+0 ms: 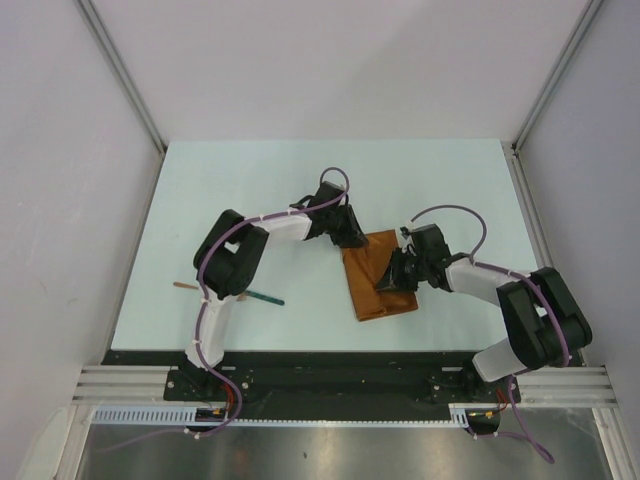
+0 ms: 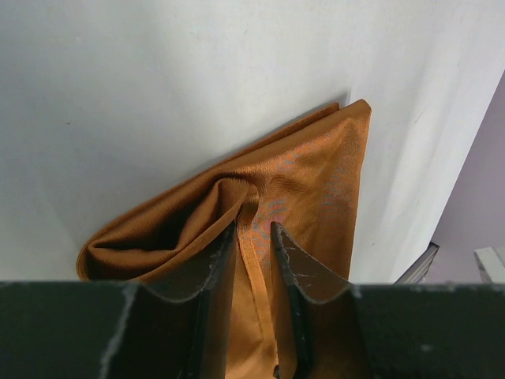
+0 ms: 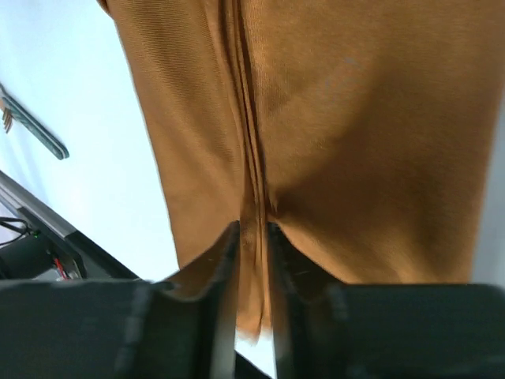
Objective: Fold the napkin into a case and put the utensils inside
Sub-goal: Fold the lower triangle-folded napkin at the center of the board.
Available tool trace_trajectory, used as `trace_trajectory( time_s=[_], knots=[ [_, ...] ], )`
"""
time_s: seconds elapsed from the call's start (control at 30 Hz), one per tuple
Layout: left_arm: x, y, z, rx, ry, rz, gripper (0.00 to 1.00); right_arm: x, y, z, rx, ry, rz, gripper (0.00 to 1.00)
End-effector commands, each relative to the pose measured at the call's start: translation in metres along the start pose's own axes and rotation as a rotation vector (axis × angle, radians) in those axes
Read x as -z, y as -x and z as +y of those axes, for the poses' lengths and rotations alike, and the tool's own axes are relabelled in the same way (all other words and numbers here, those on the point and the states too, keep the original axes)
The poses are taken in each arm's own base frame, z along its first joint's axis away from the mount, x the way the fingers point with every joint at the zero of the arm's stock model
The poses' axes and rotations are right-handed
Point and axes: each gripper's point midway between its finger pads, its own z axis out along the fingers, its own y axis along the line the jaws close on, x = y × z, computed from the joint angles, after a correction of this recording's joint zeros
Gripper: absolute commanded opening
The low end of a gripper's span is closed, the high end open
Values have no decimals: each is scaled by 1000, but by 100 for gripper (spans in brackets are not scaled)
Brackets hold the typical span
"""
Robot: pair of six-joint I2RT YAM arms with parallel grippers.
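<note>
counter (image 1: 300, 180) carries all; napkin (image 1: 372, 292) lies at mid-counter, folded to a layered strip between the arms; left tool (image 2: 254, 229) narrow, part open over a raised ridge at the far corner; right tool (image 3: 252, 229) narrow, part open astride a centre pleat; judgement: square the edges, press layers flat, let go slowly; utensils (image 1: 265, 296) well apart, left.
</note>
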Motion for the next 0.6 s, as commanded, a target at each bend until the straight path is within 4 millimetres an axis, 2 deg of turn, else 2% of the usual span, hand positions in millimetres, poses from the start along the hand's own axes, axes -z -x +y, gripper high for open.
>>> trace_trajectory(
  time_s=[0.0, 0.1, 0.2, 0.27, 0.3, 0.4, 0.57],
  knots=[
    [-2, 4, -17, -13, -44, -10, 29, 24, 22, 15, 101, -20, -47, 32],
    [-3, 3, -17, -14, -45, -6, 29, 37, 21, 19, 137, -61, -66, 46],
    [-1, 4, -18, -18, -44, -12, 29, 38, 18, 35, 158, -14, -67, 50],
    [-1, 4, -18, -18, -43, -15, 29, 31, 18, 45, 161, 35, -56, 51],
    [-1, 5, -19, -16, -45, -17, 29, 22, 10, 50, 166, 60, -16, 50],
    [-2, 6, -18, -16, -40, -22, 28, 9, 1, 55, 166, 86, 20, 48],
    [-5, 6, -16, -13, -35, -18, 28, -4, -11, 47, 155, 85, 53, 43]
  ],
)
